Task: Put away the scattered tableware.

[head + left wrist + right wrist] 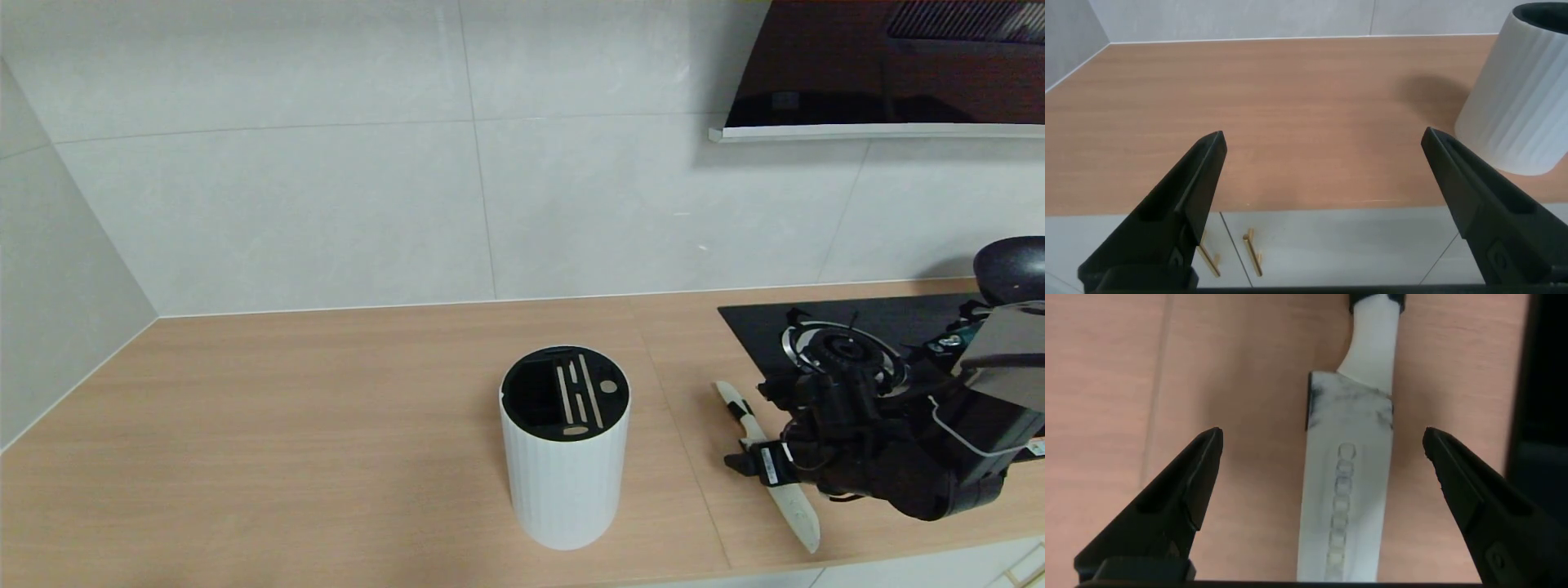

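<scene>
Right wrist view is showing the right gripper hanging over the knife, fingers apart so they can grab it. The left gripper is holding its fingers apart too.

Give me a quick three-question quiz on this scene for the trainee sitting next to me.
1. Fill in: the white ribbed holder stands ____ on the counter.
2. True or false: the knife lies flat on the counter, beside the hob.
3. Pick one: the right gripper is (A) open above the knife, (B) shut on the knife, (C) down inside the holder.

Key: 1 upright; 2 true; 3 A.
</scene>
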